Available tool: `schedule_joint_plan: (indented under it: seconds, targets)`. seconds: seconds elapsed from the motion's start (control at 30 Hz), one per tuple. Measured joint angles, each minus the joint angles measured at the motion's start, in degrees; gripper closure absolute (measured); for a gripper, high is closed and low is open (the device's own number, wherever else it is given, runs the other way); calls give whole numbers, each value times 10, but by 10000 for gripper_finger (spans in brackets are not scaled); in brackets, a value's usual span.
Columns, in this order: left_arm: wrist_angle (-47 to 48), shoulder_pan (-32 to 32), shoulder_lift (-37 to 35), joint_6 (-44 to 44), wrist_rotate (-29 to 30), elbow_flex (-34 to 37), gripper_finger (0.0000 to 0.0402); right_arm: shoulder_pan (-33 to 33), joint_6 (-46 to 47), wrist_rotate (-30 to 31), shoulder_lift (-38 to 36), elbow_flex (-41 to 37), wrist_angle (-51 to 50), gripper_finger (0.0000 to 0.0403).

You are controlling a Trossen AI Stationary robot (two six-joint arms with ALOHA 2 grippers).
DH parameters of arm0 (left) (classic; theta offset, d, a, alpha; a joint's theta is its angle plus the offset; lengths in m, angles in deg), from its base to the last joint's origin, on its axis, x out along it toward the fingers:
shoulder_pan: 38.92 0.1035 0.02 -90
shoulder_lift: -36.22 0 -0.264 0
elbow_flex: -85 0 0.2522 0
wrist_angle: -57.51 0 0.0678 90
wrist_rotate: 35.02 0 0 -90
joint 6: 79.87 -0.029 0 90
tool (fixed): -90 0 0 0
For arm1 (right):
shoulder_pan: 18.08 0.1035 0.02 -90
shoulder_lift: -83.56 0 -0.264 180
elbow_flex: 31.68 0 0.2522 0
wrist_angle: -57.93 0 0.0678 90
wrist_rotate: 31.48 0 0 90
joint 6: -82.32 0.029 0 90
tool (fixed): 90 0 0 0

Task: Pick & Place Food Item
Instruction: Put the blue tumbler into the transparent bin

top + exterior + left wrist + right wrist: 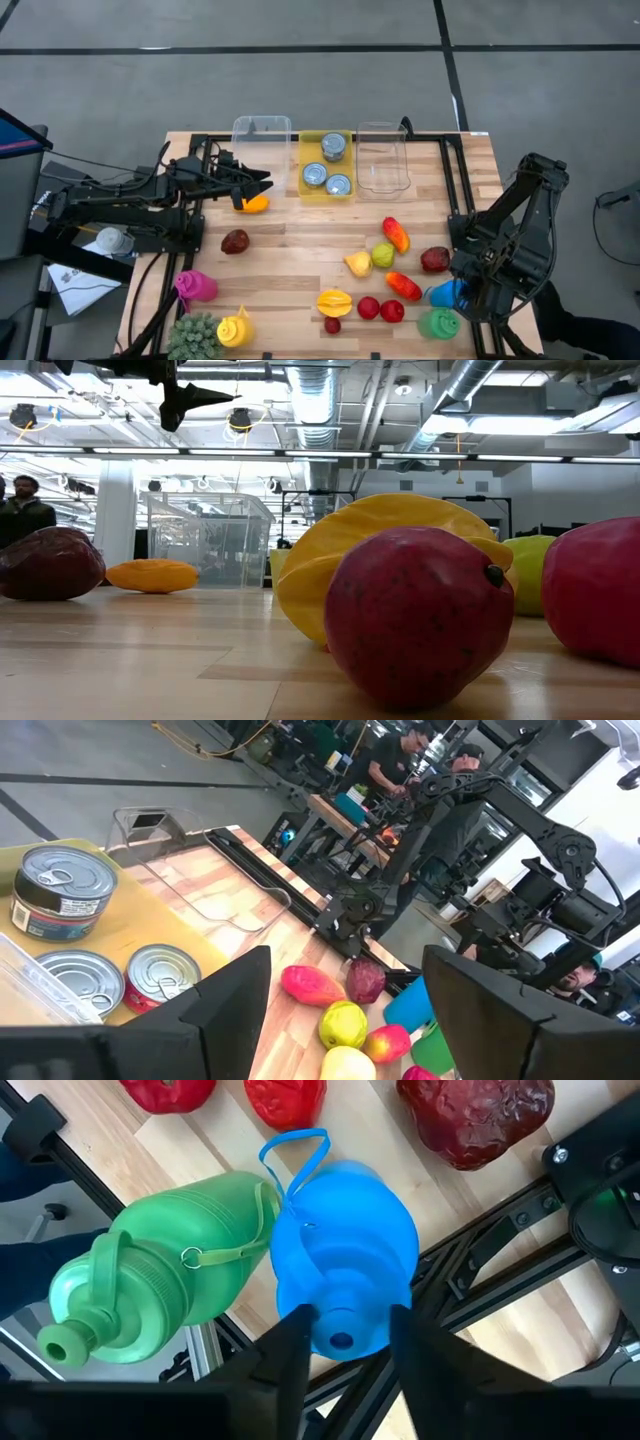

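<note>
The right end effector [340, 1342] at the high view's lower right brackets the blue bottle [345, 1255], fingers apart. The left end effector [262, 184], fingers spread, hovers above the orange food item [254, 204], upper left.

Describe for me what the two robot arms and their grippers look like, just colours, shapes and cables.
Both arms are black, built of chunky jointed segments. The left arm has black cables running along it, and the left gripper ends in two slim, pointed dark fingers. The right arm is bulkier and rounded at its joints; the right gripper has two flat, matte black fingers with angular edges.
</note>
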Motion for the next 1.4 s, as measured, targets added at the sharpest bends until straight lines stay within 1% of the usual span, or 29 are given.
schedule_joint_plan:
  seconds: [0.2,0.33,0.63,1.03,1.4]
  targets:
    - [0,0,0,0,1,0,151,0,0,0,-1,1,0,333]
    - [1,0,0,0,1,0,154,0,4,0,-1,1,0,357]
    - [4,0,0,-3,1,0,156,0,19,0,-1,5,-7,353]
    - [4,0,0,-4,1,0,156,0,19,0,-1,69,-75,353]
    - [1,0,0,-4,1,0,156,0,19,2,-17,87,-76,353]
